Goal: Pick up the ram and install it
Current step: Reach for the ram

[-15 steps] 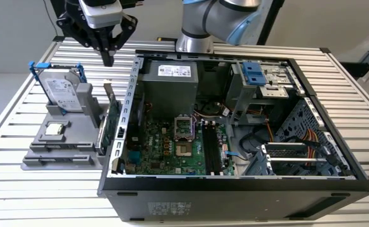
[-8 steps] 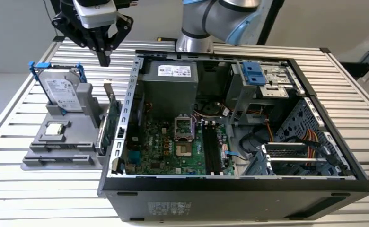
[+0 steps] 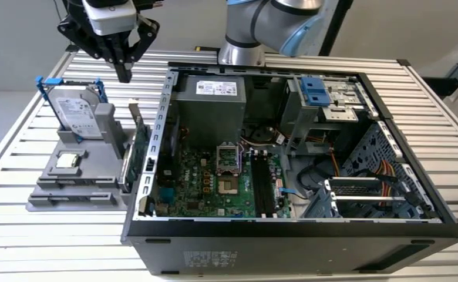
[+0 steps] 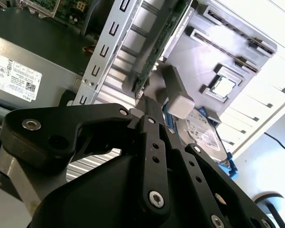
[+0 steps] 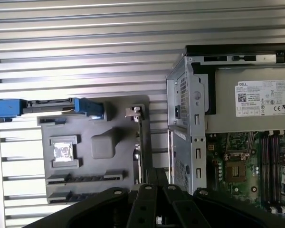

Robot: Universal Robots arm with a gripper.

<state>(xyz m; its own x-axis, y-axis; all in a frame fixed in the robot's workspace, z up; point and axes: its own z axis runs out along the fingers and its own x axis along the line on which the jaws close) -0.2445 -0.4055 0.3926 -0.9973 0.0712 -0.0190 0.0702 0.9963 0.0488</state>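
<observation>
My gripper (image 3: 125, 73) hangs shut with nothing between its fingers, high over the far end of a grey holder (image 3: 72, 176) at the exterior view's left, beside the open computer case (image 3: 292, 230). In both wrist views the fingertips (image 4: 149, 109) (image 5: 156, 176) sit over the green expansion card (image 5: 139, 152) that stands on edge in the holder (image 5: 118, 142). The ram is at the near end of the holder. The motherboard's long black slots (image 3: 262, 187) (image 5: 273, 166) lie inside the case.
A silver hard drive (image 3: 78, 114) with blue rails stands upright in the holder, with a processor chip (image 3: 68, 160) in front of it. The green card (image 3: 139, 155) stands close to the case's metal side wall (image 3: 165, 117). A slatted metal table (image 3: 49, 235) carries everything.
</observation>
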